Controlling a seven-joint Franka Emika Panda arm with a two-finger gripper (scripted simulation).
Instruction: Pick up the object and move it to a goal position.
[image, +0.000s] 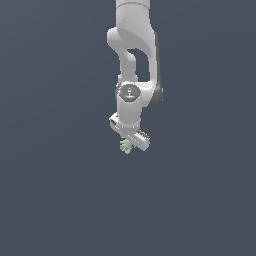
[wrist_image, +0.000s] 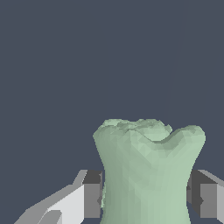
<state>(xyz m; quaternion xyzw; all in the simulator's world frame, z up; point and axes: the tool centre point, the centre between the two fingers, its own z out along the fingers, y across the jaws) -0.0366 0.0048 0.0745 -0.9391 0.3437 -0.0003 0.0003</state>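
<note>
The object (image: 126, 147) is a small pale mint-green lumpy piece right under the white arm's hand in the exterior view. It fills the wrist view as a waisted lump with a dented top (wrist_image: 148, 166). My gripper (image: 129, 144) points down over it. In the wrist view the gripper (wrist_image: 146, 197) has one dark finger pad (wrist_image: 92, 194) against one side of the object and the other pad (wrist_image: 199, 192) against the opposite side. The jaws stand closed on the piece. Whether it rests on the surface or hangs just above it cannot be told.
A plain dark blue-grey surface (image: 60, 200) surrounds the arm on every side. No other objects, containers or edges show in either view.
</note>
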